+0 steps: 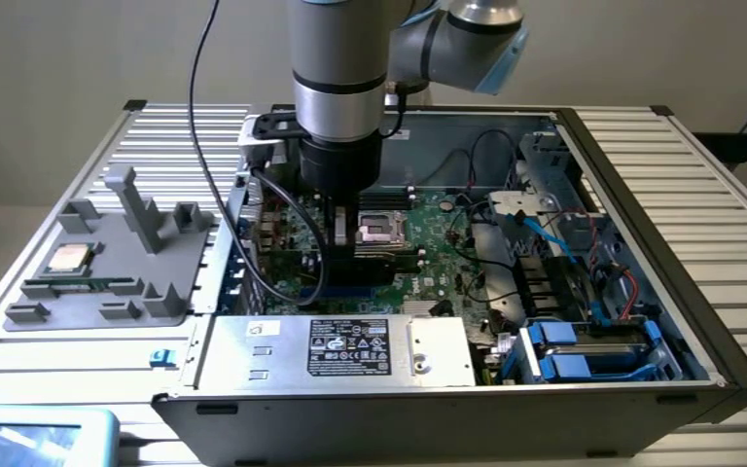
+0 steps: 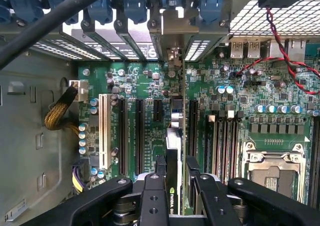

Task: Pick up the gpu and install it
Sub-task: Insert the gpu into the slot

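While 1 end effector [image 2: 176,163] grips 1 gpu [image 2: 173,141] | edge-on over 1 motherboard [image 2: 135,86]

The graphics card [image 2: 174,146] is shown in black with a pale grey edge and a green logo. The gripper [image 2: 176,163] is coloured black throughout. The motherboard [image 2: 150,86] is printed green and dotted with silver-topped parts. Its long slots are black, and one slot [image 2: 104,131] is white. The row of clips [image 2: 135,3] is coloured blue. A twisted pair of wires [image 2: 280,41] is coloured red and black, and a braided cable [image 2: 59,111] is patterned yellow and black.

In the exterior view, the arm [image 1: 338,58] is finished in silver-grey with a light blue cap [image 1: 497,58]. The tray [image 1: 114,282] is coloured grey, and the table [image 1: 698,195] is ribbed in pale grey stripes. The drive holders [image 1: 582,355] are coloured blue. A black label [image 1: 347,347] with white print is carried on the silver power supply [image 1: 439,350].
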`<action>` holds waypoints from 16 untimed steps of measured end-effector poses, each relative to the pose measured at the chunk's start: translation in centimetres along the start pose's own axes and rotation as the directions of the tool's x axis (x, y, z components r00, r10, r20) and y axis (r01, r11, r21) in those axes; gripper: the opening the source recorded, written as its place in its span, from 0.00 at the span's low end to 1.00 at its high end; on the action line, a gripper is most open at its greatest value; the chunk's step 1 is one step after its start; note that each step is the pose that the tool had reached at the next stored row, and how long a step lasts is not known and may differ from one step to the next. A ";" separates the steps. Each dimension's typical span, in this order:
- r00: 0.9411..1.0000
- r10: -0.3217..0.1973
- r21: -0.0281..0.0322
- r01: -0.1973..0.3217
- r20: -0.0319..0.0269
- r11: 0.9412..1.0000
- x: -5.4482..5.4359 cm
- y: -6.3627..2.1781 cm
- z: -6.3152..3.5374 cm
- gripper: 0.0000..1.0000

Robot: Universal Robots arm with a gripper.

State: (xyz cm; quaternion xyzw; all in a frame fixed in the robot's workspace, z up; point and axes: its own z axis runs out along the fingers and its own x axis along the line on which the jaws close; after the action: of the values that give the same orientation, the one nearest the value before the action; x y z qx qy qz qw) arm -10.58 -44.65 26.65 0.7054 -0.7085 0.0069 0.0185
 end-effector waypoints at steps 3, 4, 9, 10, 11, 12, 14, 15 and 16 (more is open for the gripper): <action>1.000 0.000 0.000 0.000 0.000 1.000 -0.1 0.00 -0.01 0.25; 1.000 0.000 0.000 0.000 0.000 1.000 -0.1 0.00 -0.01 0.25; 1.000 0.000 0.000 0.000 0.000 1.000 -0.1 -0.02 -0.01 0.25; 1.000 0.000 0.000 0.000 0.000 1.000 0.0 -0.08 0.00 0.25; 1.000 0.000 0.000 0.000 0.000 1.000 0.1 -0.16 0.00 0.25; 1.000 0.000 0.000 0.000 0.000 1.000 0.1 -0.20 0.00 0.25; 1.000 0.000 0.000 0.000 0.000 1.000 0.2 -0.22 0.00 0.25; 1.000 0.000 0.000 0.000 0.000 1.000 0.2 -0.22 0.00 0.25; 1.000 0.000 0.000 0.000 0.000 1.000 0.2 -0.22 0.01 0.25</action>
State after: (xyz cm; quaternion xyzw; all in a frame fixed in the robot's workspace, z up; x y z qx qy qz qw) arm -10.35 -44.89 26.65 0.7054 -0.7085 0.0068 0.0187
